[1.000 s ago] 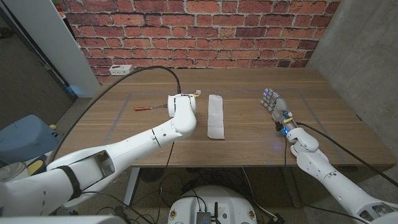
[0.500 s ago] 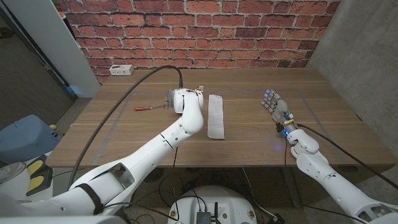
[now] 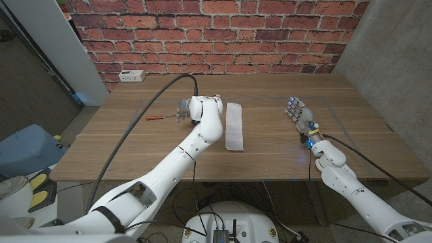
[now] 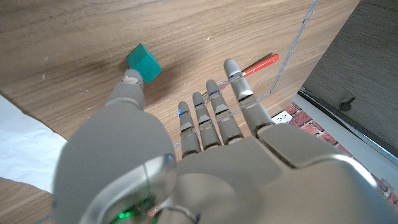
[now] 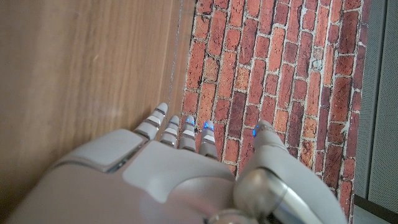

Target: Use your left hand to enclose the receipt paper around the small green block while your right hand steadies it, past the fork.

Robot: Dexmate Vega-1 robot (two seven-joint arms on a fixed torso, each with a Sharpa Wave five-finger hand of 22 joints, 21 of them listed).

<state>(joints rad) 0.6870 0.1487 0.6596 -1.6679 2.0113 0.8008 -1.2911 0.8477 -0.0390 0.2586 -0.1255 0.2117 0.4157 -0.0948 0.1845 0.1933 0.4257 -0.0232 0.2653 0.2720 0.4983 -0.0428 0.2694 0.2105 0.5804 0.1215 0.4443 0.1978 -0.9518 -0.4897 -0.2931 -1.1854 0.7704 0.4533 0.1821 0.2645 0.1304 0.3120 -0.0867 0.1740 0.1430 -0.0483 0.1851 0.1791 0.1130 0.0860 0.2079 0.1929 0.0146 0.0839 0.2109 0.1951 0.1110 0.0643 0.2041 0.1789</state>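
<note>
One long white strip of receipt paper (image 3: 234, 126) is seen lying flat on the wooden table (image 3: 270, 152), running from near to far at about the middle. One small green block (image 4: 143, 62) is shown in the left wrist view on bare wood, just beyond the thumb tip of the left hand (image 4: 205, 130) and apart from the paper's edge; in the head view the block is hidden behind the left wrist. One fork with a red handle (image 3: 159, 117) is laid to the left of that hand, its handle pointing left.

The left hand (image 3: 183, 109) is held low over the table just left of the receipt paper, with its fingers (image 4: 217, 112) extended side by side and the thumb set apart toward the block; nothing is gripped. The right hand (image 3: 297, 112) is kept well to the right of the paper, fingers straight and slightly spread, pointing to the far edge, with nothing held.

One white power strip (image 3: 131, 75) is placed at the table's far left corner, before the red brick wall (image 3: 216, 34).
</note>
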